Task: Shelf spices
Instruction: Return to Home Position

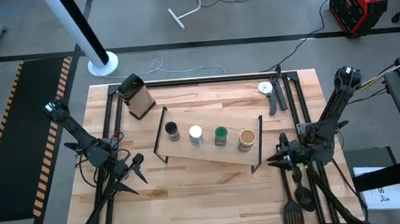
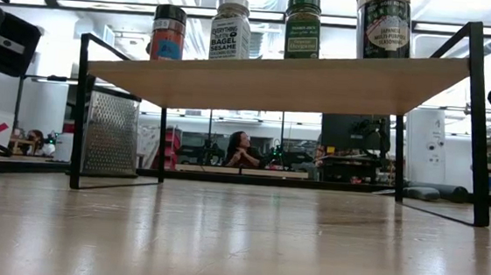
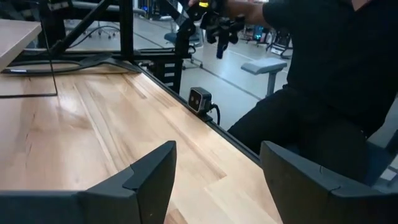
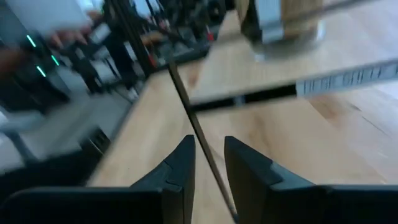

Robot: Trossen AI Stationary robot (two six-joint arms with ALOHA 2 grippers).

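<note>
The shelf (image 1: 209, 148), a light-wood board on thin black frame ends, stands mid-table on its frame feet. Four spice jars stand upright in a row on its board: black lid (image 1: 172, 130), white lid (image 1: 196, 133), green lid (image 1: 220, 134), tan lid (image 1: 247, 138). The low view shows the jars (image 2: 230, 28) on the board (image 2: 277, 74). My left gripper (image 1: 137, 169) hangs open off the shelf's near left end, with nothing between its fingers (image 3: 155, 180). My right gripper (image 1: 277, 159) hovers by the shelf's near right end. Its fingers (image 4: 180, 165) stand a narrow gap apart, above the frame's black rod (image 4: 180, 87).
A box grater (image 1: 137, 96) stands at the far left, and a white dial-faced object with a dark handle (image 1: 267, 89) lies at the far right. Dark spatulas (image 1: 295, 204) lie near the right front edge. A person in dark clothes (image 3: 329, 93) sits beyond the table's edge.
</note>
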